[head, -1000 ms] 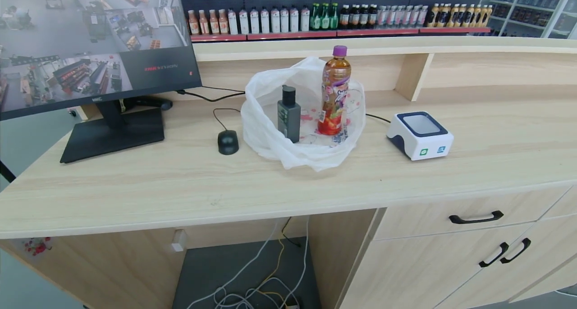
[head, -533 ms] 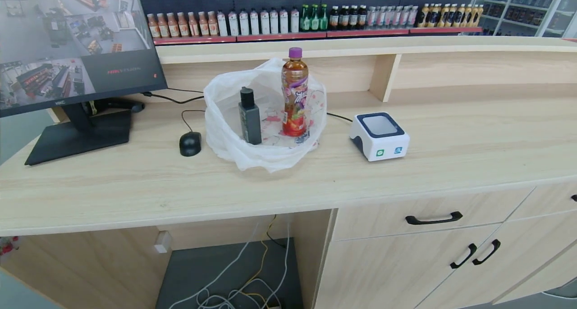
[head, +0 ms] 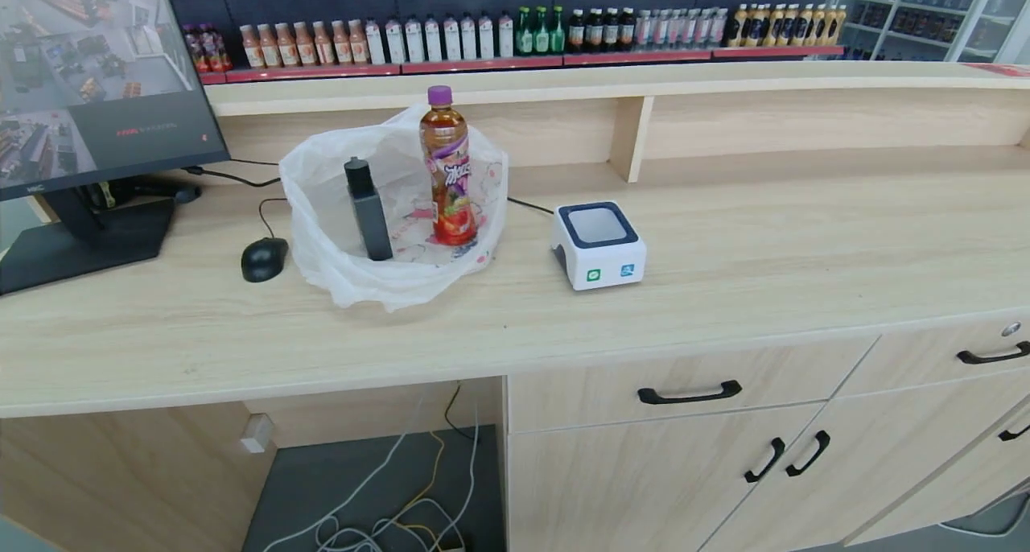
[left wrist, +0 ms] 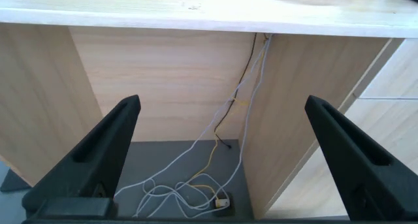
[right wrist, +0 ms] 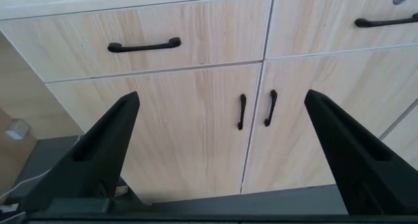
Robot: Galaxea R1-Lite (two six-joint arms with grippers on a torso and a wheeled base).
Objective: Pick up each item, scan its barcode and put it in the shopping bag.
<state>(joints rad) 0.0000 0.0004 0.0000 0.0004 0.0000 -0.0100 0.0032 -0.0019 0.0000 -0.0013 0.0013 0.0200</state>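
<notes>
We saw a pale wooden worktop (head: 724,238) in a shop, with a shelf of bottles (head: 515,33) along the back wall. On the worktop stood the white shopping bag (head: 322,238), open, with a purple-capped tea bottle (head: 447,174) and a dark grey bottle (head: 368,214) upright inside. The scanner (head: 598,246) sat just beside the bag on the right, a mouse (head: 263,259) near it on the left, and a monitor (head: 80,77) farther left. The left gripper (left wrist: 222,159) hung low before the worktop, spread wide and holding nothing, facing the cables (left wrist: 196,185) in the kneehole. The right gripper (right wrist: 222,159), likewise spread and empty, faced the cupboard doors (right wrist: 255,110).
</notes>
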